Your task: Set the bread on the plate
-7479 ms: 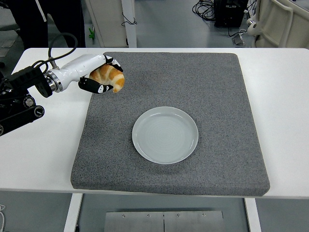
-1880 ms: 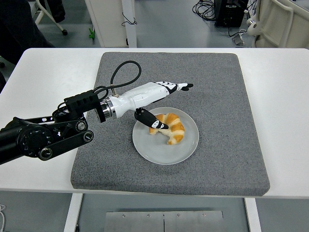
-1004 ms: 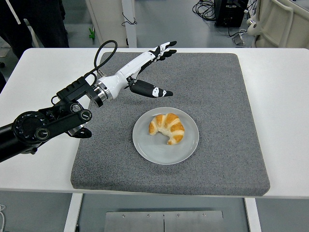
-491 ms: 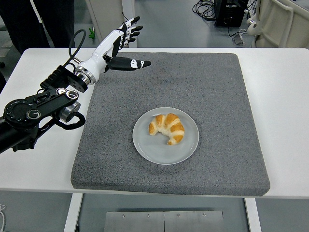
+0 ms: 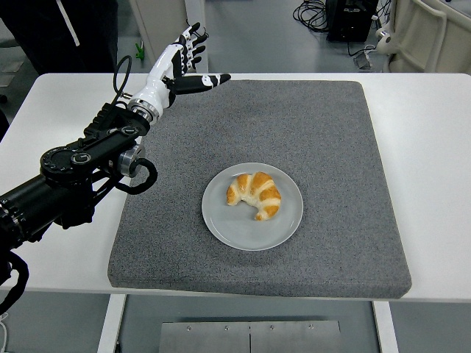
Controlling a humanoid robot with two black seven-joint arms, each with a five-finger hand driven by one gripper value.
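While lying flat on the pale plate [image 5: 221, 220] at mid grey mat [image 5: 331, 147], croissant [image 5: 255, 194]: long axis far-left to near-right, horn tips pointing near. Left hand [image 5: 179, 65]: fingers spread wide, empty, raised over the mat's far-left corner. White tabletop [image 5: 427, 147].

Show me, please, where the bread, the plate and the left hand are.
bread [image 5: 255, 195], head view, middle of the croissant
plate [image 5: 228, 228], head view, bare near-left rim
left hand [image 5: 176, 66], head view, palm, fingers spread
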